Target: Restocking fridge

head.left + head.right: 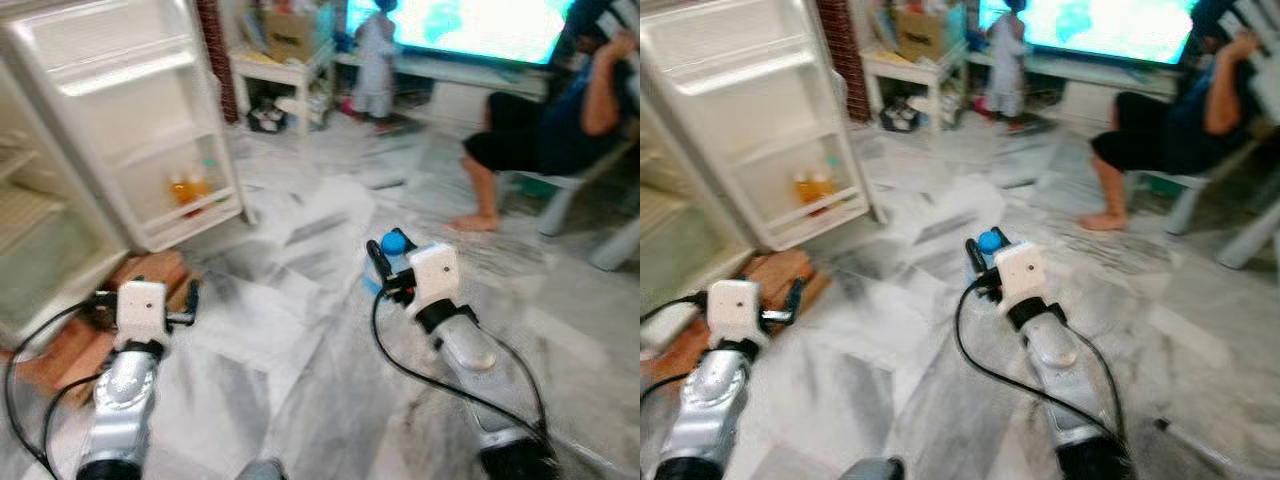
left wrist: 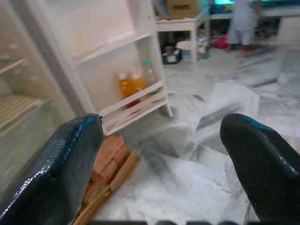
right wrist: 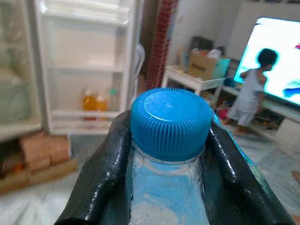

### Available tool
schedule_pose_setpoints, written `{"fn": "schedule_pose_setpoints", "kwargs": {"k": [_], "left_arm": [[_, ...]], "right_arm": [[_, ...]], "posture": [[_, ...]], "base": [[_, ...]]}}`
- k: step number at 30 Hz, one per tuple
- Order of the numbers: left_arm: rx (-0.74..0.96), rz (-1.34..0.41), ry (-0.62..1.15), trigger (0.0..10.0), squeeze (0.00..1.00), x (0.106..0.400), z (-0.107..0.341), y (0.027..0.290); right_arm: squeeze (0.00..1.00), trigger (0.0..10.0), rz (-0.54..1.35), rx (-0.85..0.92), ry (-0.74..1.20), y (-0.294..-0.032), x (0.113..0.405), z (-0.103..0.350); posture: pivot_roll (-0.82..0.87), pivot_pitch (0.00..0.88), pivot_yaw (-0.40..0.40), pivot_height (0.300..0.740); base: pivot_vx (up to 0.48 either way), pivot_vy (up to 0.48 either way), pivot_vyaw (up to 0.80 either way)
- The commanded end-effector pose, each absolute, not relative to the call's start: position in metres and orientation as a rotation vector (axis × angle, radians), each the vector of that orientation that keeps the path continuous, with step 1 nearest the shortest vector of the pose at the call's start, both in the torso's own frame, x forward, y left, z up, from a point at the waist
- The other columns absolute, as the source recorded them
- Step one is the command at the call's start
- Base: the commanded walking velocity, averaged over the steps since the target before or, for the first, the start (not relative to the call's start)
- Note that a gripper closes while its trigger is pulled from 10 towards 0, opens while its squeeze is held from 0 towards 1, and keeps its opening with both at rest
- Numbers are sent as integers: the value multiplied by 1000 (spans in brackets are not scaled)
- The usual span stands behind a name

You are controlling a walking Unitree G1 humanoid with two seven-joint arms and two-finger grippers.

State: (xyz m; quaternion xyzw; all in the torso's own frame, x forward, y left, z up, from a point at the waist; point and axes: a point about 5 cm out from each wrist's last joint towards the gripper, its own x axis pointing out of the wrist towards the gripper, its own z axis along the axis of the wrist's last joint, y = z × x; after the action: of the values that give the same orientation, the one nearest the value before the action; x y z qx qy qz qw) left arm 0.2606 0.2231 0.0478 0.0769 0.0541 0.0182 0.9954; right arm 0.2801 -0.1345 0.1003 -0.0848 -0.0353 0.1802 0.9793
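The right gripper point(image 3: 168, 154) was clamped on a blue-capped bottle point(image 3: 169, 123), held over the marble floor point(image 1: 300, 340). The left gripper point(image 2: 159, 159) was spread wide, nothing in it, near the open fridge point(image 1: 110, 130).

Bottle point(image 3: 166, 187) clear plastic w/ ribbed blue cap point(image 3: 170, 123); tool fingers point(image 3: 101, 180) glossy black rubber; floor point(image 1: 300, 330) polished marble.

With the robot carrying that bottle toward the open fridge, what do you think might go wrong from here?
1. The right gripper holds the bottle just under its blue cap, so it might slip while walking.
2. The fridge door stands open with bottles in its lowest shelf; an arm could bump it.
3. The wooden blocks below the fridge might catch a foot.
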Motion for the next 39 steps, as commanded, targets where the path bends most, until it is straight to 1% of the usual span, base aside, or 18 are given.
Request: {"fn": "schedule_pose_setpoints", "kwargs": {"k": [1,14,32,39], "left_arm": [[166,42,97,10000,0,263,52,227],[164,51,103,10000,0,261,49,229],[156,64,113,10000,0,262,45,228],[156,67,115,10000,0,262,45,228]], "right_arm": [[0,10000,373,-163,-137,-128,284,113],[0,10000,388,-164,-144,-128,285,113],[0,10000,461,-166,-151,-122,287,115],[0,10000,468,-155,-146,-122,289,114]], "posture": [[17,0,-7,740],[16,0,-13,740],[14,0,-22,740],[17,0,-22,740]], "base": [[424,0,788],[455,0,783],[480,0,765],[480,0,79]]}}
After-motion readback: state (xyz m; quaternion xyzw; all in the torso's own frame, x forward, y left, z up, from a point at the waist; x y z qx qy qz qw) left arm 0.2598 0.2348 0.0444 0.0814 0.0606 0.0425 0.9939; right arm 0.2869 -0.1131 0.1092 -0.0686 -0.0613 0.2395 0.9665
